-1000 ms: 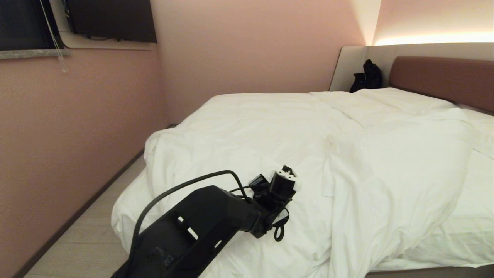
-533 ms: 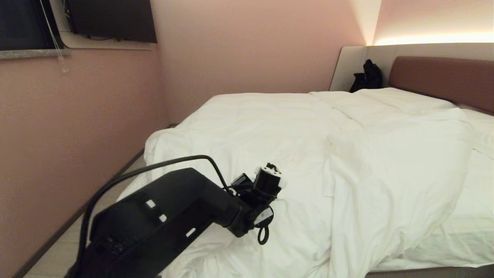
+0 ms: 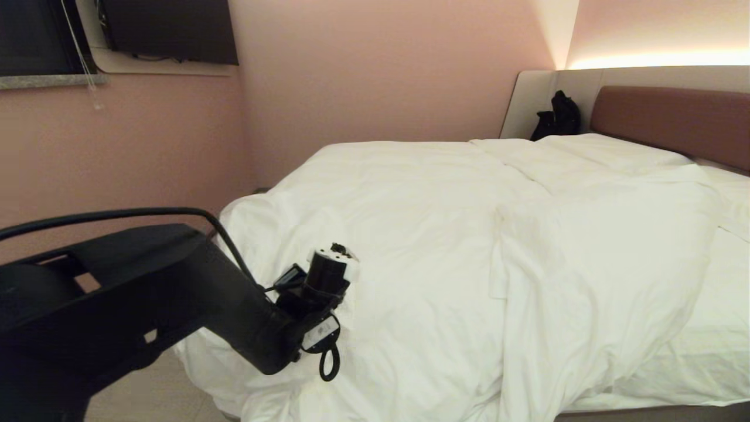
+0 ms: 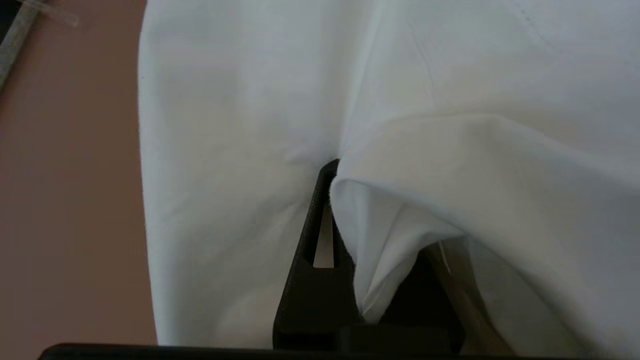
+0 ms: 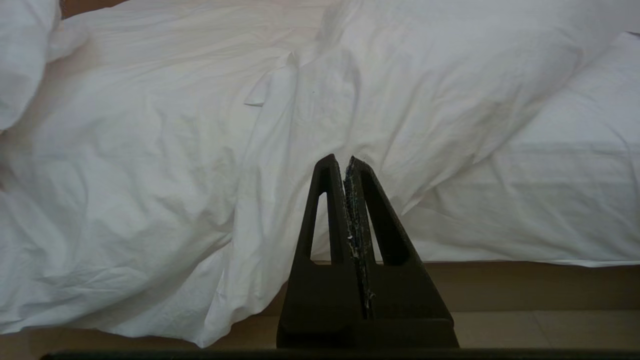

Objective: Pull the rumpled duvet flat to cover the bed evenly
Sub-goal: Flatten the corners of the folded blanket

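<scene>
Head view: duvet (image 3: pixel 445 246) spread over most of the bed (image 3: pixel 650 417), puffy and creased, with a thick folded ridge running from the pillow end down over the near edge and bare fitted sheet (image 3: pixel 709 328) exposed to the right of it; brown headboard (image 3: pixel 674 120) at the far right, black bag (image 3: pixel 556 117) in the corner beside it, pink wall (image 3: pixel 381 70) behind. Left gripper (image 3: pixel 343 253) low over the duvet's near left corner, on the side toward the wall, black arm reaching in from the lower left. Left wrist view: left gripper clamped on a pinch of the duvet's cover, white fabric bunched between the dark fingers (image 4: pixel 320 235) and draping over one of them, cloth drawn taut away from the pinch. Right wrist view: right gripper (image 5: pixel 346 165) with fingers pressed together on nothing, hanging short of the bed's near edge, facing the overhanging fold and the grey base beneath. Handling, as a judgement: soft, limp and bulky rather than heavy, likely to drag and bunch instead of sliding as one sheet; thin cover fabric apt to slip from a shallow pinch, so best taken at a corner or hem with filling included, then the folded ridge drawn rightward over the bare sheet.
</scene>
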